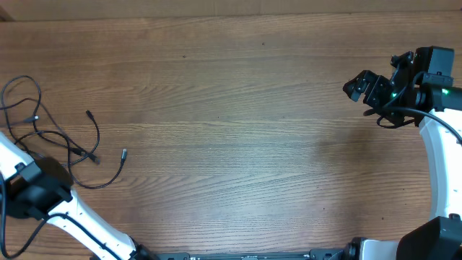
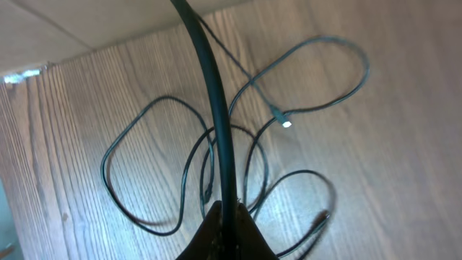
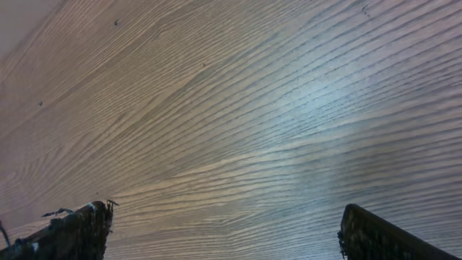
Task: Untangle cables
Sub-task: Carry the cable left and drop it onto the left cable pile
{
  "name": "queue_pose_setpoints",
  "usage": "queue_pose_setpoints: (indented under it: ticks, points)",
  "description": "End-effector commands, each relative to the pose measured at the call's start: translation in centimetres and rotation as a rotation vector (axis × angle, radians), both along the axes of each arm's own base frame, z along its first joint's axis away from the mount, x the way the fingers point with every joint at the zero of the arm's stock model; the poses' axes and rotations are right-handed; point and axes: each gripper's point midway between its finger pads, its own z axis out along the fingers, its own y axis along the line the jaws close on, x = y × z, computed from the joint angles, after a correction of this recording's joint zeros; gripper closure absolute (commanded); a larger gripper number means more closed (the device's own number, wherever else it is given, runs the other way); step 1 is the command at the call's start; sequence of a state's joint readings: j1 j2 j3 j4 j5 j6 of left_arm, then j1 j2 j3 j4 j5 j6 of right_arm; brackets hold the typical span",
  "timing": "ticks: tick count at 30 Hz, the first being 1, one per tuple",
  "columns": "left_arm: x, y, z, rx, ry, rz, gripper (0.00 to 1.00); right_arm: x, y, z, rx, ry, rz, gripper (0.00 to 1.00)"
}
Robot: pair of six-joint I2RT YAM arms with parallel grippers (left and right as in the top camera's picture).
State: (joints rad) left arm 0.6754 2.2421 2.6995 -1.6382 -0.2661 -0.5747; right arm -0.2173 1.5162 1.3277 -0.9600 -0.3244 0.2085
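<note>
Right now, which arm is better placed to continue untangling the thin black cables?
Left. The left tool is shut, apparently on a cord of the thin black cables, which lie beside it. The right tool is open, far across the wooden table.

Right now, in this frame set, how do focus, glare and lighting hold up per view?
Overhead: even light, sharp, the cables crisp at the left edge. Left wrist: one cable close to the lens looks thick and blurred; a plug tip glints white. Right wrist: broad pale glare on the table, fingers dark and soft.
</note>
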Motion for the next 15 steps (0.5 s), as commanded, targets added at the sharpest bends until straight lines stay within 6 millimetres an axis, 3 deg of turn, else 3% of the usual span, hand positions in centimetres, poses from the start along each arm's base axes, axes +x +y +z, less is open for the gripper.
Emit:
queue_pose_setpoints:
  ticks: [1, 9, 11, 13, 14, 15]
  points:
    - [0.0, 0.9, -2.7, -0.03, 0.061, 0.029, 0.96, 0.4, -0.4, 0.4, -0.015, -0.013, -0.002, 0.0]
    - [0.2, 1.1, -8.6, -0.129, 0.187, 0.028, 0.95, 0.1, -0.3, 0.3, -0.012, 0.002, -0.002, 0.0]
    - [0.3, 1.1, -9.4, -0.139, 0.2, 0.027, 0.73, 0.1, -0.3, 0.3, -0.012, 0.002, -0.002, 0.0]
    - [0.3, 1.2, -9.9, -0.146, 0.209, 0.027, 0.33, 0.1, -0.3, 0.3, -0.012, 0.002, -0.002, 0.0]
    - [0.3, 1.2, -10.0, -0.148, 0.211, 0.028, 0.22, 0.1, -0.4, 0.3, -0.012, 0.002, -0.002, 0.0]
    - [0.3, 1.2, -10.1, -0.149, 0.212, 0.028, 0.17, 0.1, -0.4, 0.3, -0.012, 0.002, -0.002, 0.0]
